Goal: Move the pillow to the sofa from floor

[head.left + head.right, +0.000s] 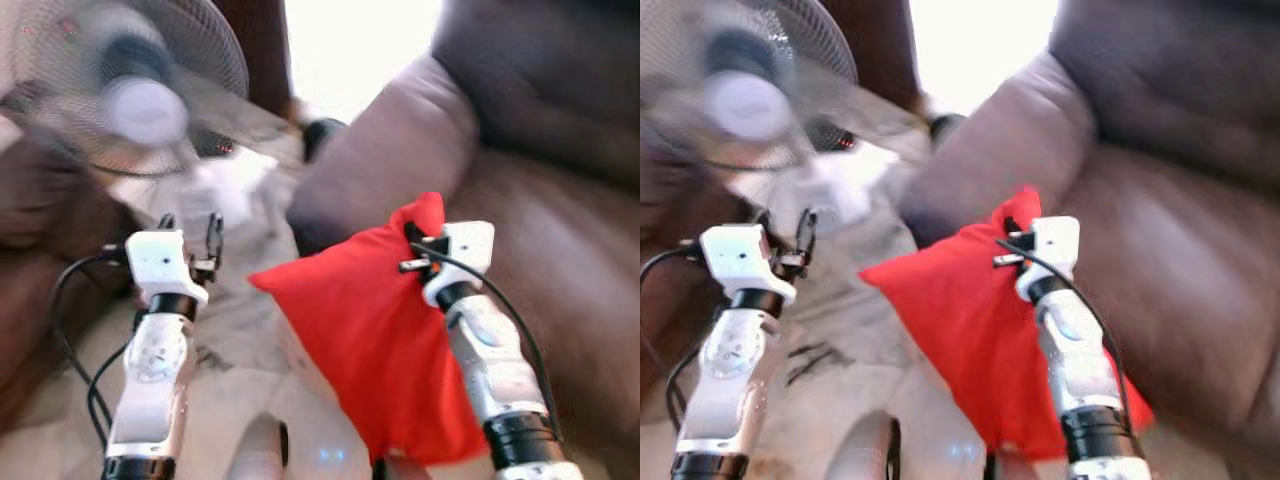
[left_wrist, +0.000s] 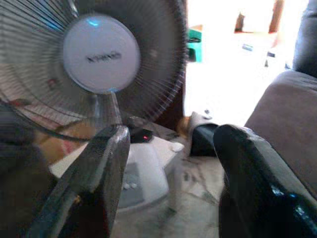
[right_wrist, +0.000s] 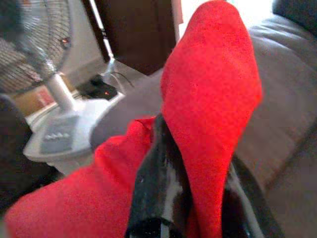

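Note:
The red pillow hangs in the air in front of the brown sofa, its lower part down by my right forearm. My right gripper is shut on the pillow's upper corner. In the right wrist view that corner stands up between the two black fingers. My left gripper is raised to the left of the pillow, apart from it. It is open with nothing between its fingers and faces the fan.
A standing fan on a white base stands close at the left front, beside a dark brown piece of furniture. The sofa's padded arm rises behind the pillow. Pale marble floor lies below.

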